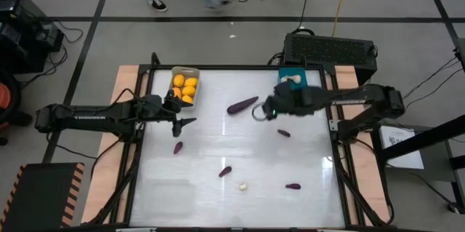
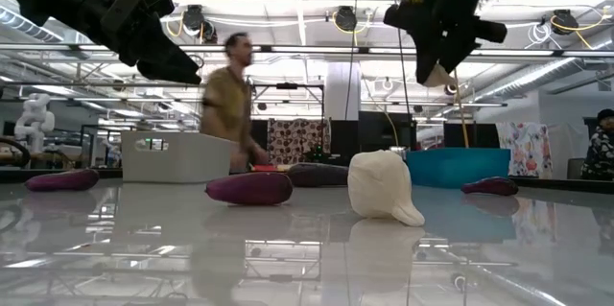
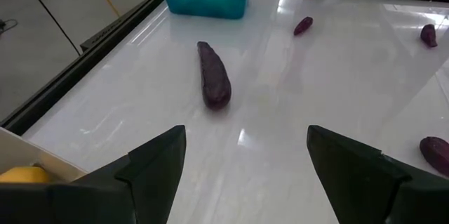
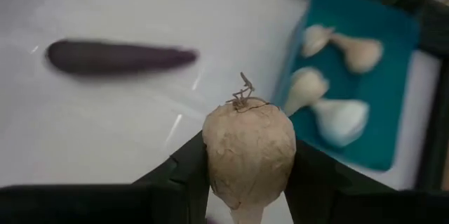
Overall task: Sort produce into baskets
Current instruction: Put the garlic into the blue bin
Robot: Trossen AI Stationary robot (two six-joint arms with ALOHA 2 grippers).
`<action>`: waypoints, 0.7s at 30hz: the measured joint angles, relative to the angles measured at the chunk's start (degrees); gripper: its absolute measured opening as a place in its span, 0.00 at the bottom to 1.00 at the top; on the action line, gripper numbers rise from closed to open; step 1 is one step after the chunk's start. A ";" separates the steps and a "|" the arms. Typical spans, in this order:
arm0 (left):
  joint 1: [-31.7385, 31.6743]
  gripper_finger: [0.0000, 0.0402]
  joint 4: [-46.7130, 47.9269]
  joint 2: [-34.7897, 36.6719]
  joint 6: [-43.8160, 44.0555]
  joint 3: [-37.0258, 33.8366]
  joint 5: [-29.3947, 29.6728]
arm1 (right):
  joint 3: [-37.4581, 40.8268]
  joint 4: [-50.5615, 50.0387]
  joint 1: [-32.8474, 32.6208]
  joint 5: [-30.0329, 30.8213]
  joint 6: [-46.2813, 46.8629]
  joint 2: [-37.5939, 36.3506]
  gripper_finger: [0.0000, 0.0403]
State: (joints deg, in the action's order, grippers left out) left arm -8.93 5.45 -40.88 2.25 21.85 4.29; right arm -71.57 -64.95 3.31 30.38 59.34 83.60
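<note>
My right gripper [image 1: 260, 110] is shut on a pale beige garlic bulb [image 4: 249, 140] high above the table, between the large purple eggplant [image 1: 243, 105] and the teal basket [image 1: 292, 78], which holds several garlic bulbs. My left gripper [image 1: 182, 121] hangs open and empty beside the light grey basket [image 1: 185, 86], which holds orange fruits. Small eggplants [image 1: 178, 147] [image 1: 225, 172] [image 1: 283, 133] and one garlic bulb [image 1: 243, 186] lie loose on the table. No clear basket shows. My right gripper pinches the garlic bulb by its two rounded sides [image 4: 212, 161] between its two fingers. The bulb's tufted end [image 4: 243, 100] sticks out past the fingertips. The bulb is lifted clear of the table, as the low view [image 2: 436, 74] shows.
A large black box [image 1: 330, 49] stands beyond the table's far right corner. Another small eggplant [image 1: 293, 186] lies near the front right. A person walks on the floor behind the table [image 2: 230, 105]. The table's middle and near part is glossy white.
</note>
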 joint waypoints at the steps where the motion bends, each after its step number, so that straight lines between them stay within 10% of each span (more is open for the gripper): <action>1: 0.02 0.76 0.00 0.00 -0.01 0.00 0.00 | 0.00 0.01 1.72 -0.05 -1.64 -0.52 0.35; 21: 0.04 0.76 0.02 -0.02 -1.34 0.00 0.00 | 0.00 5.68 32.05 -8.30 -23.24 4.86 0.35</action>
State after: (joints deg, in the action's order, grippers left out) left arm -8.88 5.48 -40.91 0.92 21.85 4.29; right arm -71.57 -59.27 35.36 22.08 36.09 88.47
